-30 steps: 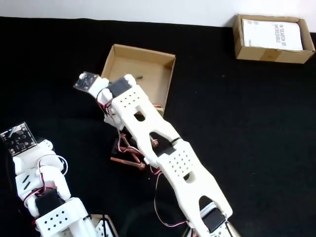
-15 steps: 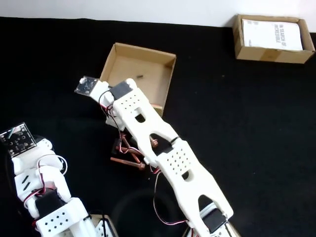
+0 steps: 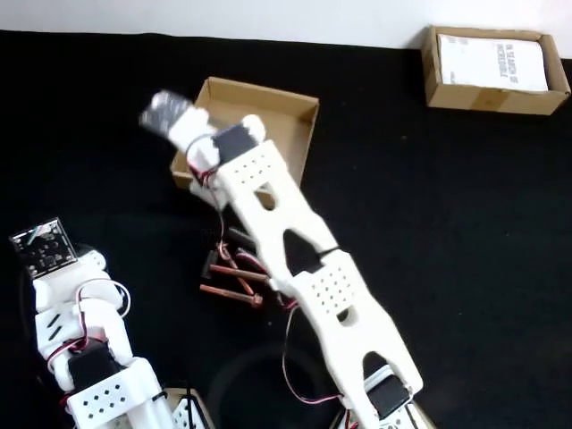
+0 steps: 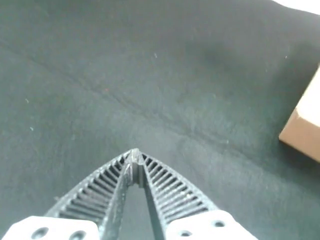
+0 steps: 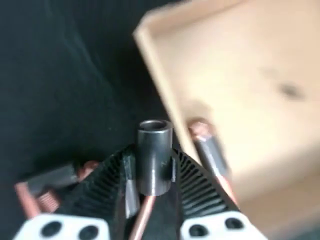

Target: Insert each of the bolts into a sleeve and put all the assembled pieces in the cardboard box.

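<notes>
My right gripper (image 5: 154, 150) is shut on a dark sleeve (image 5: 155, 155) that stands upright between the fingers, with a copper bolt shaft (image 5: 142, 217) lying on the cloth below it. It hangs just outside the near wall of the open cardboard box (image 5: 240, 75). A sleeve-and-bolt piece (image 5: 209, 152) lies against that wall. More copper bolts and dark sleeves (image 3: 231, 277) lie on the black cloth beside the right arm. My left gripper (image 4: 134, 157) is shut with nothing in it, low over bare cloth at the front left.
The right arm (image 3: 295, 259) stretches from the front edge to the cardboard box (image 3: 268, 103). Another box (image 3: 494, 67) holding a white sheet stands at the back right. A corner of the cardboard box (image 4: 305, 132) shows beyond the left gripper.
The right arm has closed its gripper on the sleeve and lifted it. The left arm shifted slightly.
</notes>
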